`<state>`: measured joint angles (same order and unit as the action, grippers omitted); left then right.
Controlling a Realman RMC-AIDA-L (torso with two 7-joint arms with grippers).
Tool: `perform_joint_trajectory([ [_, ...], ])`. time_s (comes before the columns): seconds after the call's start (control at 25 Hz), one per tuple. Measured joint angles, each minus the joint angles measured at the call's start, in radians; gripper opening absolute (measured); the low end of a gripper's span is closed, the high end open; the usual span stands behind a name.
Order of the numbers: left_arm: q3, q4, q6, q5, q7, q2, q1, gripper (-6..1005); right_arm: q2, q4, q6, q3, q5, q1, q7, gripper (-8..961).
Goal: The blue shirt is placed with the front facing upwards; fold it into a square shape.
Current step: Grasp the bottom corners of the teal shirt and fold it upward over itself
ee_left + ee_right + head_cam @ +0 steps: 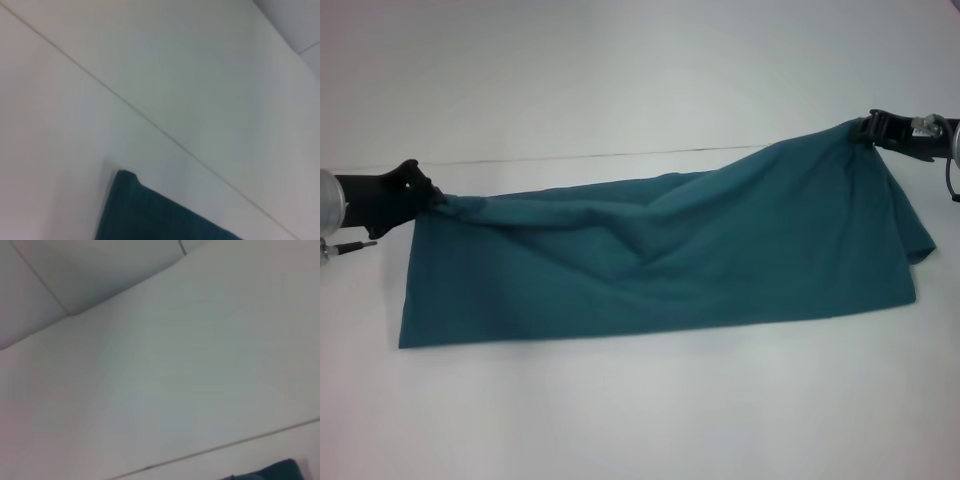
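Left hand (432,198) and right hand (865,130) each pinch an end of the blue shirt (660,260), stretched lengthwise between them above the worktop (640,400).

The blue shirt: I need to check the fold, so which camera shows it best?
The head view: the whole blue shirt shows, stretched between the left claw and the right claw. The left wrist view catches only one corner, the right wrist view a dark sliver.
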<state>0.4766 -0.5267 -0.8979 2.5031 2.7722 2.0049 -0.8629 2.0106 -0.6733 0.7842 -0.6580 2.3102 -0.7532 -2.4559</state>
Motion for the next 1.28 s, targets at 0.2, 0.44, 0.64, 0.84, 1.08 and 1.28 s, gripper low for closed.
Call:
perform_joint_trajectory([
  [0.2,0.0,0.002,0.028,-0.024,0.001,0.0,0.005,63,-0.006,0.035,-0.053,-0.003,0.001,-0.021,0.0,76],
  [0.44,0.002,0.017,0.059,-0.026,0.001,0.001,-0.001,77,-0.007,0.084,-0.121,-0.023,0.001,-0.05,0.0,76],
  [0.64,0.002,0.017,0.069,-0.026,0.002,0.003,-0.001,89,-0.005,0.112,-0.167,-0.04,0.0,-0.071,-0.011,76],
  [0.84,0.001,0.018,0.085,-0.026,0.014,0.01,0.001,101,-0.01,0.146,-0.204,-0.04,-0.001,-0.083,-0.047,76],
  [1.08,0.001,0.018,0.094,-0.026,0.015,0.014,0.001,115,-0.012,0.157,-0.213,-0.041,-0.003,-0.085,-0.051,77],
  [1.28,0.001,0.018,0.118,-0.044,0.014,0.017,0.002,127,-0.012,0.159,-0.22,-0.035,-0.005,-0.078,-0.051,77],
])
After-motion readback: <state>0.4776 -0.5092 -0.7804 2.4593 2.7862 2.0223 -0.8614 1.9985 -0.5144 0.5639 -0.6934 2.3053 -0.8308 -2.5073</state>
